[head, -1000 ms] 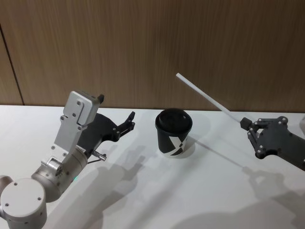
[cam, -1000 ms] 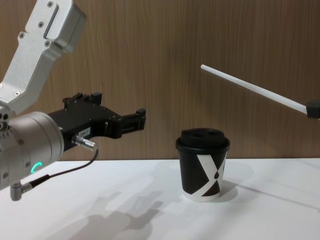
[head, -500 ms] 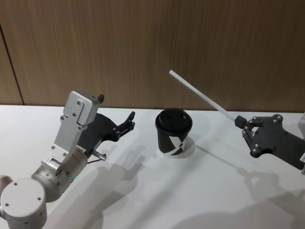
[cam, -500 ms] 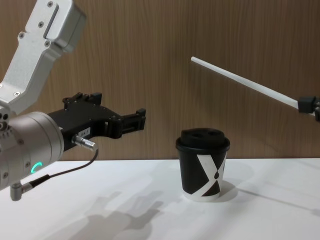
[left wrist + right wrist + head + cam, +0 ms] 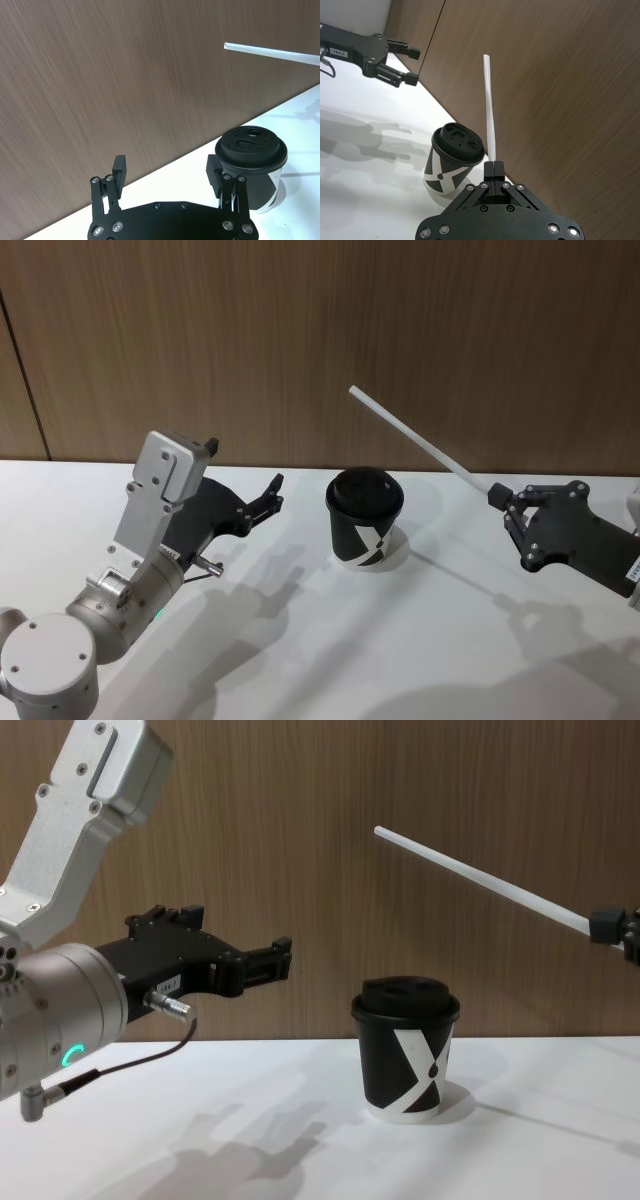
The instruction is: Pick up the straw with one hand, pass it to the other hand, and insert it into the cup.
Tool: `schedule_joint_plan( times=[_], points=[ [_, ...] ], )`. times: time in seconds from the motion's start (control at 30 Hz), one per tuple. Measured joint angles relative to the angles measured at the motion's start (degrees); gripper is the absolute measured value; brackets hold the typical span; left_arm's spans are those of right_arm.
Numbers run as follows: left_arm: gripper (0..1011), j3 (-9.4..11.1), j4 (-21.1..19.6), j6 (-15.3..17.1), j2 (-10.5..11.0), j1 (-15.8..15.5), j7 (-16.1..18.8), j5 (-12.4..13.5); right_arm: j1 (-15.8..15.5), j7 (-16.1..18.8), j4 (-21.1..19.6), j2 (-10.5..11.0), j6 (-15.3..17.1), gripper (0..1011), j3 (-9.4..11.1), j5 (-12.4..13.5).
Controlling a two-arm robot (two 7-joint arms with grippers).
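**A:** How far along is the job?

**B:** I'd say the first step is done. The small black right gripper (image 5: 497, 497) has its fingers pressed together on one end of the long, thin white plastic straw (image 5: 415, 441). The straw is off the white surface (image 5: 300, 640), in the air. It slants up toward the robot's left, with its free tip high over the black paper cup with the white X mark (image 5: 365, 525).

**A:** And the other arm?

**B:** The long black left gripper with the silver wrist (image 5: 167, 172) hovers on the cup's left, pointing toward it. Its fingers are spread wide with nothing between them, and it is well apart from the straw.

**A:** So the handover isn't done?

**B:** Not yet. The straw has to reach those open fingers, the left must close on it, and the right must let go. Then comes the insertion. The cup stands upright with its black domed lid (image 5: 251, 145) on. The lid has a small opening on top, and I judge the straw will have to go through that.
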Motion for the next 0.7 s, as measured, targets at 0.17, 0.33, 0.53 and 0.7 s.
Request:
schedule_joint_plan(
  times=[0.17,0.33,0.53,0.7],
  points=[
    [1003,0.0,0.0,0.0,0.0,0.0,0.0,0.0,0.0,0.05,0.03,-0.02,-0.14,0,-0.07,0.12],
    [1003,-0.01,0.0,0.0,-0.03,0.0,-0.05,-0.02,0.0,0.09,0.07,-0.03,-0.21,0,-0.12,0.22],
    [1003,-0.34,0.05,0.06,-0.17,0.0,-1.27,-1.18,0.0,0.14,0.09,-0.03,-0.3,0,-0.15,0.32],
    [1003,-0.92,0.23,0.07,-0.39,-0.05,-3.95,-3.82,0.0,0.17,0.09,-0.03,-0.35,0,-0.18,0.37]
  ],
)
